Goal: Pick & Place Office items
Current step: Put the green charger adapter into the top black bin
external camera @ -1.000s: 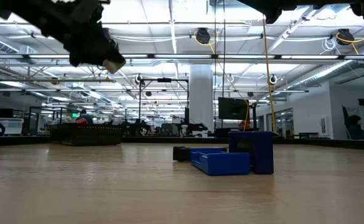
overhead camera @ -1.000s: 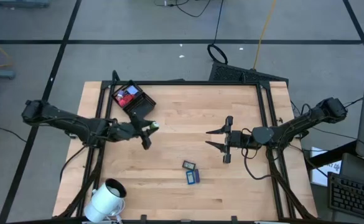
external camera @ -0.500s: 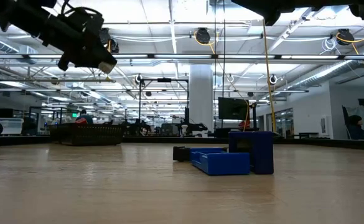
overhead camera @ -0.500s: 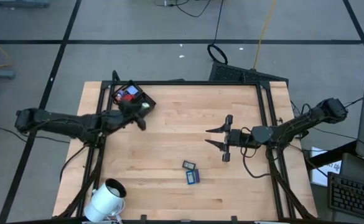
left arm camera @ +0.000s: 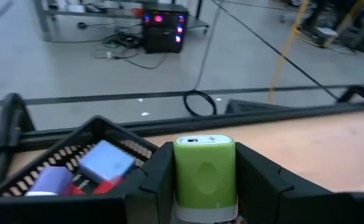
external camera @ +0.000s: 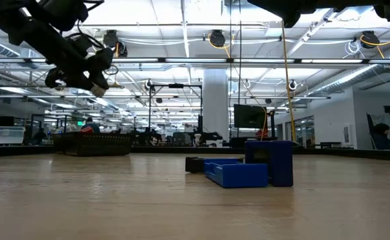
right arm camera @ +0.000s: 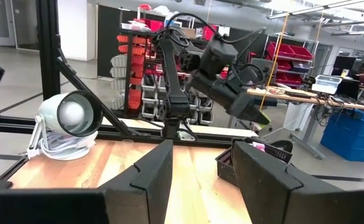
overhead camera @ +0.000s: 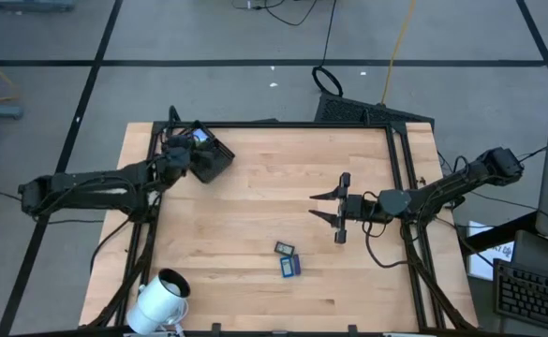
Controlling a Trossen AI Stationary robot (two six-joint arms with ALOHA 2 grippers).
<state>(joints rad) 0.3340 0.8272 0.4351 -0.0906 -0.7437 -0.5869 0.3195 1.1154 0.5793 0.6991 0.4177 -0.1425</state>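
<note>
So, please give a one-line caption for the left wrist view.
Left pincer shut on the green-and-white item, beside the black tray holding blue and red items.

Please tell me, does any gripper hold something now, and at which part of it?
The left gripper holds the green-and-white item by its two opposite sides, above the black tray. The right gripper is open and holds nothing.

Green-and-white item (left arm camera: 204, 171) upright; blue items (overhead camera: 289, 262) on the wood; red and blue ones (left arm camera: 88, 173) apparently in the tray.
</note>
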